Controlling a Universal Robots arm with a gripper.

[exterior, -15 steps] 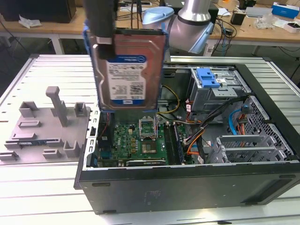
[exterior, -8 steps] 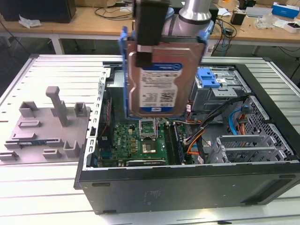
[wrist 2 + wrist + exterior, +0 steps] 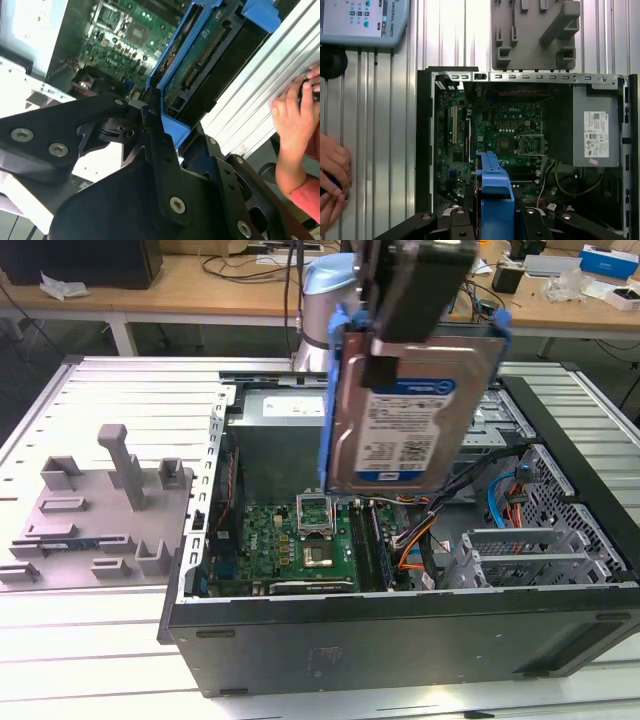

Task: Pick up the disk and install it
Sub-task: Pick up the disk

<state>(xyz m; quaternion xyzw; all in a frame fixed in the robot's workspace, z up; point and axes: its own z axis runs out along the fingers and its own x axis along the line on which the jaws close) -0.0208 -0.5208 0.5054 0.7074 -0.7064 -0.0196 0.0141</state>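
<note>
- Gripper [image 3: 398,345]: clamped on the upper end of the disk [image 3: 410,415]. In the second wrist view its black fingers [image 3: 155,135] sit on either side of the blue bracket.
- Disk: held in the air, clear of all surfaces, roughly upright above the open case [image 3: 400,640]. The label faces the exterior view. In the first wrist view its blue edge [image 3: 495,192] hangs over the motherboard [image 3: 505,125].
- Case: lies on its side on the ribbed counter [image 3: 80,650] with the interior exposed. Motherboard, cables and power supply [image 3: 597,132] are visible.
- Grey fixture [image 3: 110,510]: on the counter, just beside the case wall on the exterior view's left.
- A person's hand [image 3: 292,117] rests on the counter near the case, apart from the gripper.
</note>
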